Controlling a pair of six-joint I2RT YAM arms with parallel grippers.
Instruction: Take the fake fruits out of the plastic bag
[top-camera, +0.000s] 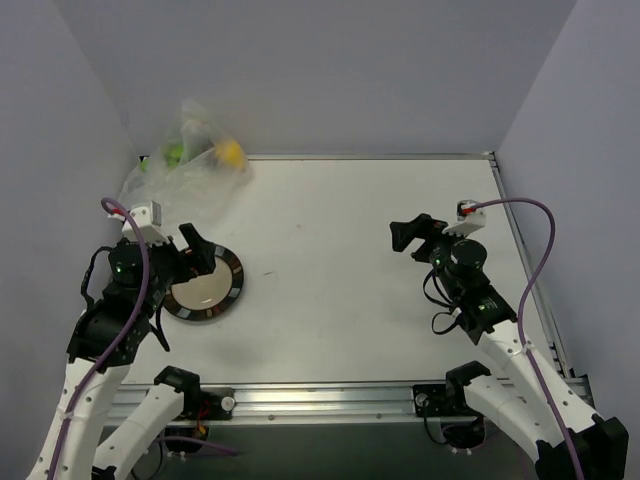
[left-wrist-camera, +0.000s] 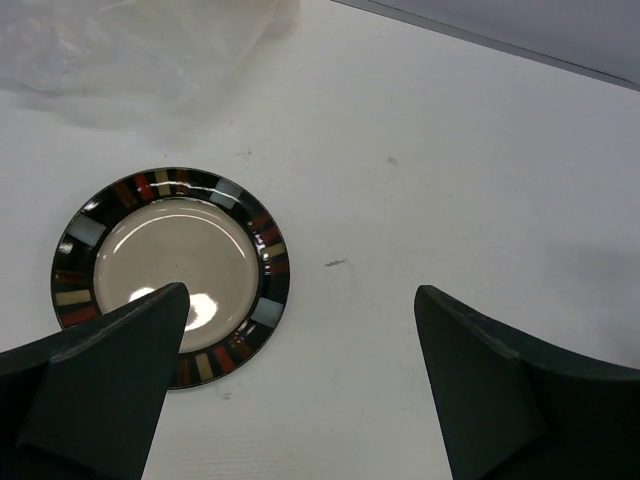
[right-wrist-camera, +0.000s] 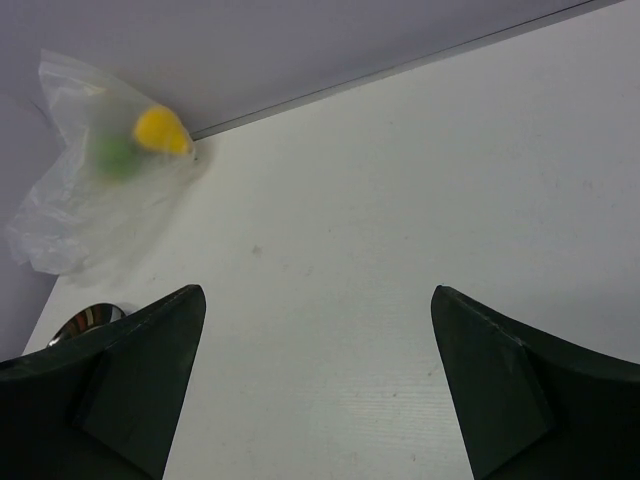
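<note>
Fruits (right-wrist-camera: 160, 130) sit inside the bag (top-camera: 185, 170) in the far left corner of the table (top-camera: 340, 270), by the wall (top-camera: 300, 70). I can see a yellow one (top-camera: 232, 152) and a green one (top-camera: 174, 153) through the clear film. My left gripper (top-camera: 197, 250) hangs over the plate (top-camera: 236, 275), fingers wide apart, holding nothing. My right gripper (top-camera: 408, 235) is over the right side, well away from the bag, with its fingers apart too.
</note>
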